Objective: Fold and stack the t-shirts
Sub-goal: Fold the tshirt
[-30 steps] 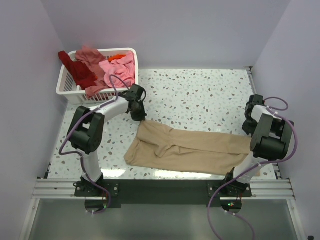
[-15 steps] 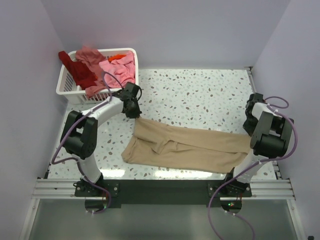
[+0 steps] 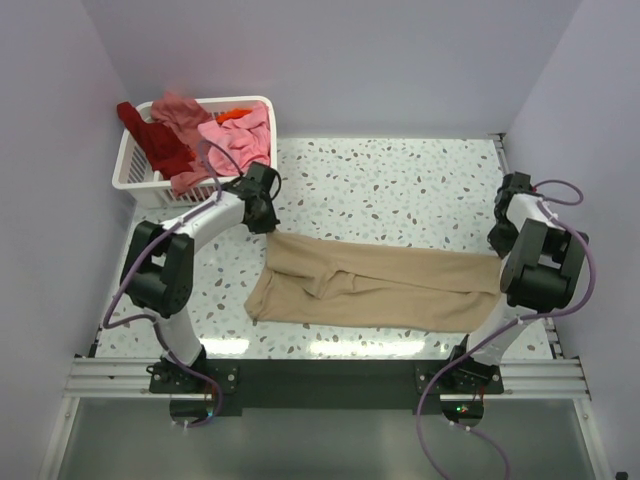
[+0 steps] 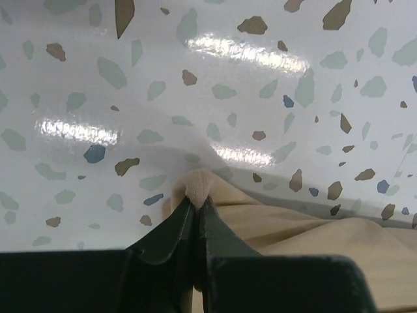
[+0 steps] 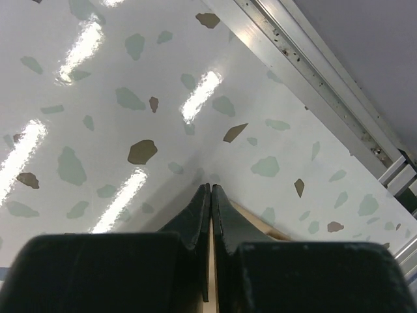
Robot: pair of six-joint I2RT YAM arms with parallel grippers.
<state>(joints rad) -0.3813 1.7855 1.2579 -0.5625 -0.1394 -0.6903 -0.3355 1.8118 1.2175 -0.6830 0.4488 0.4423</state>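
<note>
A white plastic slatted basket [image 3: 132,172] sits at the far left of a speckled white tabletop [image 3: 400,185], just beyond the left end effector [image 3: 262,212]. It holds a heap of light pink, salmon, dark red and orange cloth shirts [image 3: 205,135], with a dark red one draped over its far left corner. A large plain tan cloth t-shirt [image 3: 380,288] lies flat in a long band stretched between the two end effectors. The left end effector is pinched almost closed on a small fold at the shirt's far left corner. The right end effector [image 3: 497,242] is squeezed fully together at the shirt's right end, with a sliver of tan cloth showing between its fingers. Bare tabletop lies beyond both end effectors, and a metal rail [image 5: 313,75] along the tabletop's edge runs just right of the right one. The orange shirt is mostly buried, and the number of shirts in the basket is hard to tell.
</note>
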